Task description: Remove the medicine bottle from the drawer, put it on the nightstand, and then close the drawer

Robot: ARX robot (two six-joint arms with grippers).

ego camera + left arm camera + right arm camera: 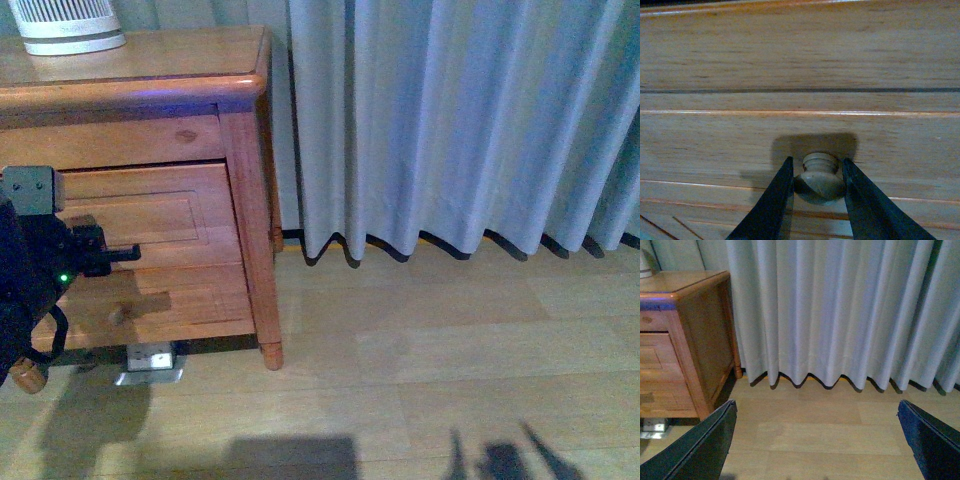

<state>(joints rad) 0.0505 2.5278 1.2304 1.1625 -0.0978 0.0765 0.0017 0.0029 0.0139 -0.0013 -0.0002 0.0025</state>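
Snugly, left pincer (817, 162) on knob (819, 184)

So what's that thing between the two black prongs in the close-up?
The round wooden knob of the drawer, as the left wrist view shows. The left gripper appears to pinch it from both sides.

Black left arm (28, 275) with grey bracket (28, 190), green light (63, 277); tapered black fingers (771, 205)

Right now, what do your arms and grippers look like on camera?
The left arm is black, with a grey bolted bracket, a lit green light and a looping black cable. Both the left gripper and the right gripper have dark, flat, tapering fingers.
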